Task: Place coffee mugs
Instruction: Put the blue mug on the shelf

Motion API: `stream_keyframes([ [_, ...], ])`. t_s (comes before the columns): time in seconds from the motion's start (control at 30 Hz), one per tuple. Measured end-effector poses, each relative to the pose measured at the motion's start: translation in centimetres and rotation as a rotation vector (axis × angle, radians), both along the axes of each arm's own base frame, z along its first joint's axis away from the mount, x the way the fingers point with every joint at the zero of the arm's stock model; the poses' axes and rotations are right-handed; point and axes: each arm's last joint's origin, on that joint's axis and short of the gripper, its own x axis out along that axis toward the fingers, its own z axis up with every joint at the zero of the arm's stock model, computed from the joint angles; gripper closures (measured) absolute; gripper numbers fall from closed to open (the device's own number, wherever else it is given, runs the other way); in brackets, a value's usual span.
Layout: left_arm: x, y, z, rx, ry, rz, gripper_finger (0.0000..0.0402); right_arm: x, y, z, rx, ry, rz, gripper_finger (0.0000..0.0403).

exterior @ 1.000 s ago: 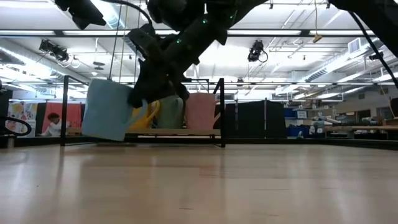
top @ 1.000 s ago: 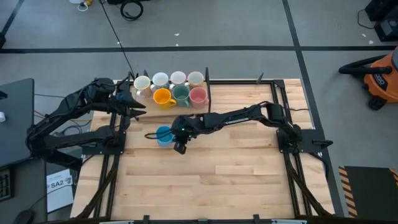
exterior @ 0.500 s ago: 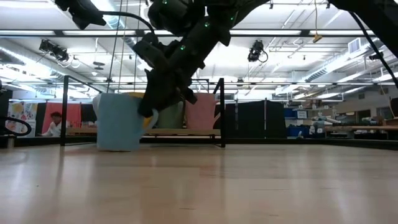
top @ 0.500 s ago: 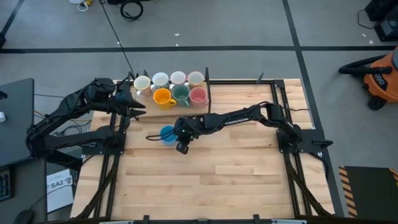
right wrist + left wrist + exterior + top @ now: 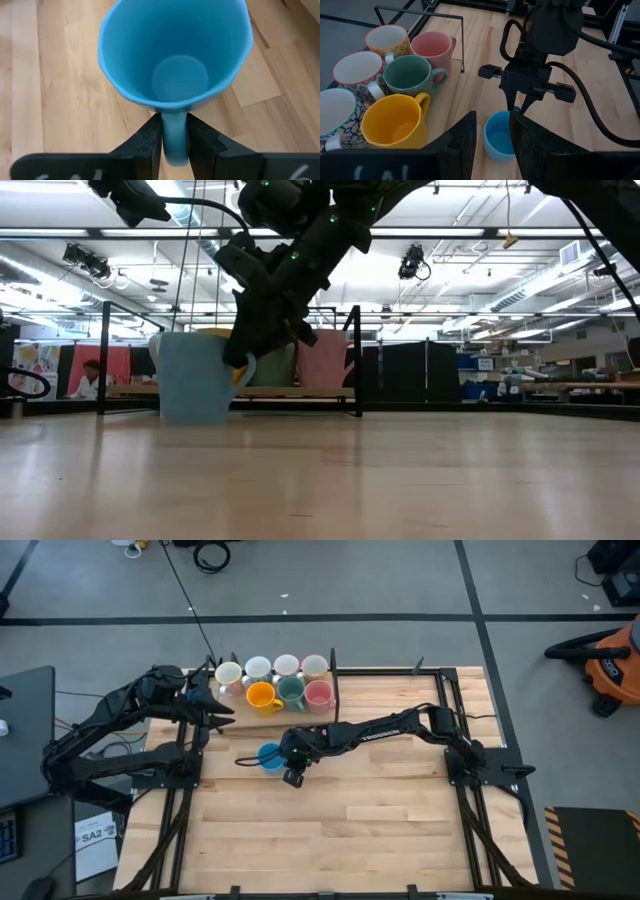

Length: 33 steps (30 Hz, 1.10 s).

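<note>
Light blue mug (image 5: pixel 267 756) sits upright on the worktop (image 5: pixel 380 830), base flat in the low view (image 5: pixel 193 377), mouth up, empty. It stands alone, a little in front of the other mugs, bare wood between.

Right gripper (image 5: pixel 287 762) is at the mug's handle side. Right wrist view: its fingers (image 5: pixel 149 141) sit either side of the handle (image 5: pixel 174 137), flanking it closely; can't tell if they are pinching or just touching. Left wrist view shows the same gripper (image 5: pixel 519 106) coming down onto the mug's rim edge (image 5: pixel 501 136).

Seven more mugs are packed in two rows at the worktop's far edge: back row four pale ones (image 5: pixel 228 673) (image 5: pixel 257 667) (image 5: pixel 286 665) (image 5: pixel 314 665), front row orange mug (image 5: pixel 262 696), dark green mug (image 5: pixel 290 692), pink mug (image 5: pixel 318 694). Neighbours are touching or nearly so. A thin black wire frame (image 5: pixel 334 680) stands just beside the pink mug, bounding that cluster on the right.

Left gripper (image 5: pixel 222 710) hovers beside the cluster's left end, near the orange mug, fingers (image 5: pixel 462 142) parted, nothing between them.

Open room: the near half of the worktop and the whole stretch to the right of the wire frame are bare wood. Black frame rails (image 5: pixel 458 730) run along both side edges.
</note>
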Motion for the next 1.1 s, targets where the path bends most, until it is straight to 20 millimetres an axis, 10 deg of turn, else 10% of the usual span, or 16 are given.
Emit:
stream_keyframes([
  [1.1,0.0,0.0,0.0,0.0,0.0,0.0,0.0278,0.09,0.16,0.9,0.107,-0.046,0.082,0.0209],
])
